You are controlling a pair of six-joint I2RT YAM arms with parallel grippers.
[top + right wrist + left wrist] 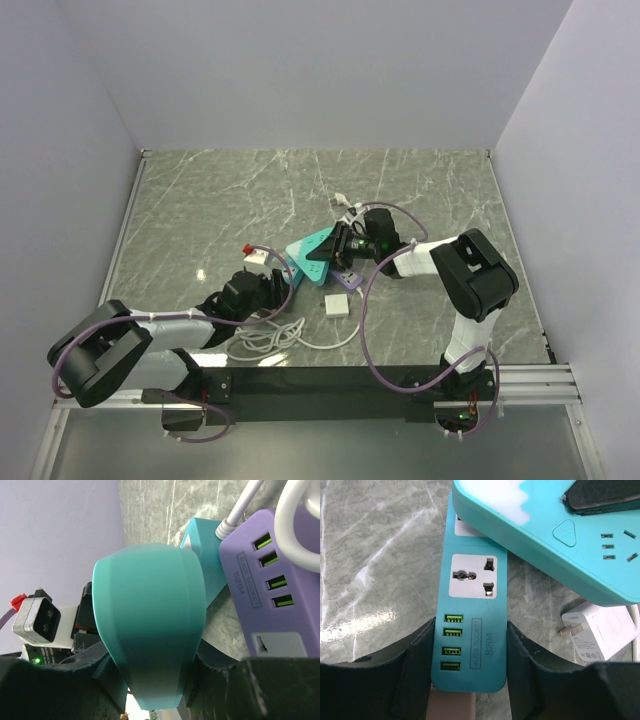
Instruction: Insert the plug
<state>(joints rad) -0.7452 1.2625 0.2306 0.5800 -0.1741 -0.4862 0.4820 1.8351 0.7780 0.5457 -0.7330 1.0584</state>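
The plug (337, 305) is a flat white square block lying on the table in front of the power strips, free of both grippers. In the left wrist view the plug (602, 632) lies on its side with two prongs pointing left. My left gripper (470, 628) is shut on the end of a blue power strip (472, 600), by its row of USB sockets. From above, that left gripper (276, 280) sits left of the plug. My right gripper (152, 665) is shut on a corner of the teal triangular power strip (150, 625). That teal strip (315, 255) rests partly over the blue one.
A purple power strip (260, 580) with USB sockets lies beside the teal one, a white cable (300, 525) looping over it. More white cable (270, 340) is coiled near the table's front edge. A pinkish block (450, 706) shows under the blue strip's end.
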